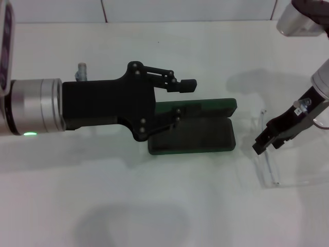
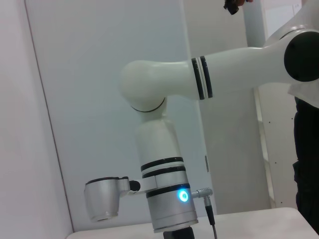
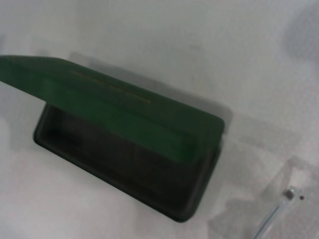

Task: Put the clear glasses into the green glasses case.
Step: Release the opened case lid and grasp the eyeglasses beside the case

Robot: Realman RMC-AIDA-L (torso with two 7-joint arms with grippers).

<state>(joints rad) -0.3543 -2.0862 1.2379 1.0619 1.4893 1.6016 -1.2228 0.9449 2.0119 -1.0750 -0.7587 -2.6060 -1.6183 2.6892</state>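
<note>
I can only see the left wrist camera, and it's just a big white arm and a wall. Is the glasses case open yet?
Observer: Yes. The green glasses case sits open on the table, with its lid tilted up.
Operator: Where are the see-through glasses?
Observer: The clear glasses lie on the table to the right of the case, not touching it. The right gripper is just over them.
Operator: And what's the left gripper doing?
Observer: The left gripper is open, above the left end of the case.
</note>
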